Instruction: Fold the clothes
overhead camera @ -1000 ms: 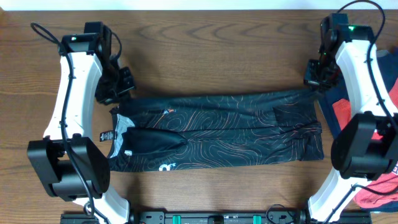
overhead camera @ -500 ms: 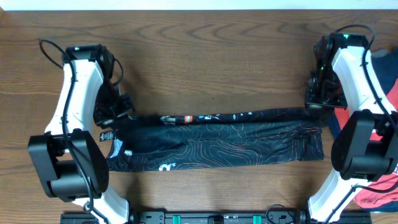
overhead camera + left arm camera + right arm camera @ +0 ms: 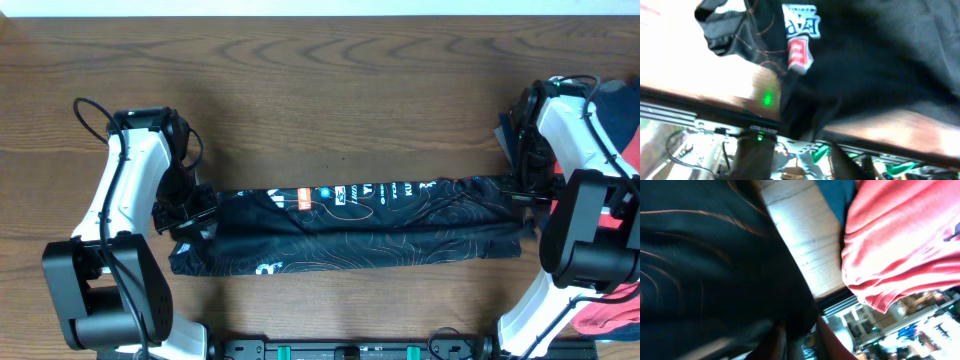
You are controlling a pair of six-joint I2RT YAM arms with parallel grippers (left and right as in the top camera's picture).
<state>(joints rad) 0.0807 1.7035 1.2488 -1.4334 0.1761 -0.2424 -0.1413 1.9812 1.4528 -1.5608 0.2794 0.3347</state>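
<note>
Band of black cloth low-centre in overhead view = the jersey (image 3: 360,225), folded lengthwise, partly on table (image 3: 330,80), upper layer still raised at grippers; near edge carries small white mark (image 3: 265,268) at lower left; far edge shows row of sponsor logos (image 3: 345,192). Left gripper (image 3: 190,205) sits at band's left end, right gripper (image 3: 522,190) at its right end, both by far corners; wrist views show black cloth running down betw. each pair of fingers, but too dark & blurred to say pinched or let go; can't tell for either. Red garment (image 3: 610,300) lies lower right, just beside jersey's right end.

Risks, my guess: thin fabric may cling to a finger as arms lift off & drag fold open; left end looks bunched, so next fold could go skewed; right arm moving low may snag red garment.
</note>
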